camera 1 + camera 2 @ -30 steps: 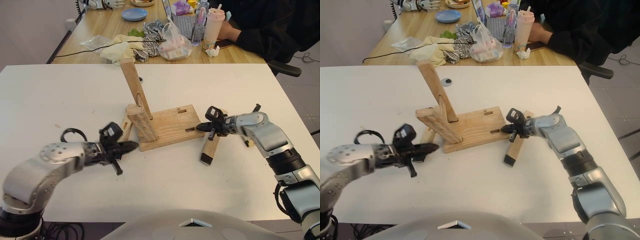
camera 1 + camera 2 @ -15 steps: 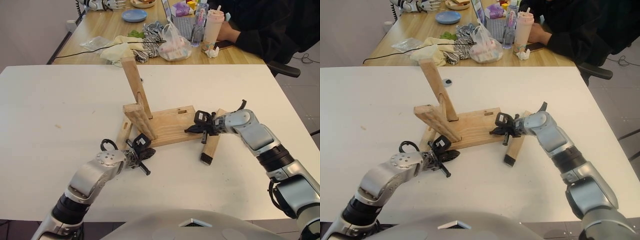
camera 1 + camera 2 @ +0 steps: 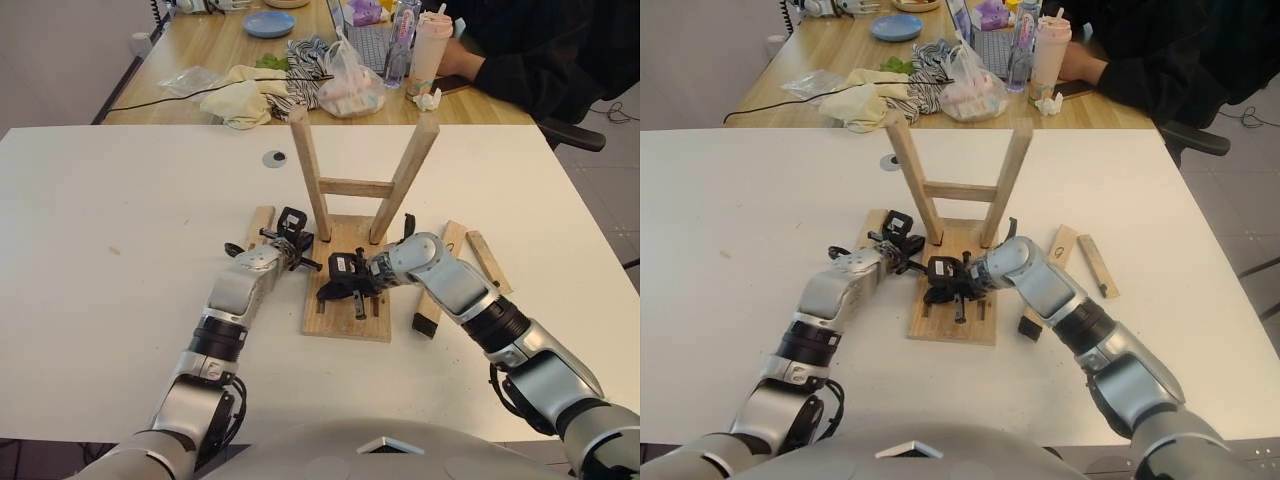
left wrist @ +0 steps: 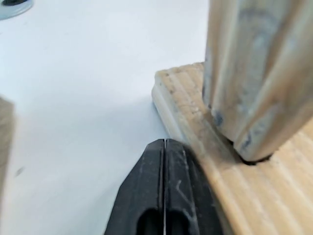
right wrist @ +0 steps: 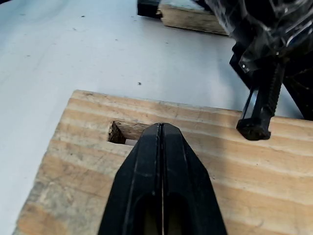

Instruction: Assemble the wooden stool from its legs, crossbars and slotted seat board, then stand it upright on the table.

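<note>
**Half-built stool, easy to topple**

Flat mid-table: seat board [image 3: 345,312], two legs [image 3: 308,170] and crossbar [image 3: 355,187] upright in its far slots. At its left edge, left gripper [image 4: 164,147], fingers together; over an empty slot [image 5: 128,132], right gripper [image 5: 161,129], likewise closed. Risks tipping possibly loose-seated legs with any sideways shove.

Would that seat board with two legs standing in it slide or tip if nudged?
Likely slides: the seat board lies flat on the smooth table. Pushed high on the legs, it may tip; they stand tall. Looks rigid wood.
</note>
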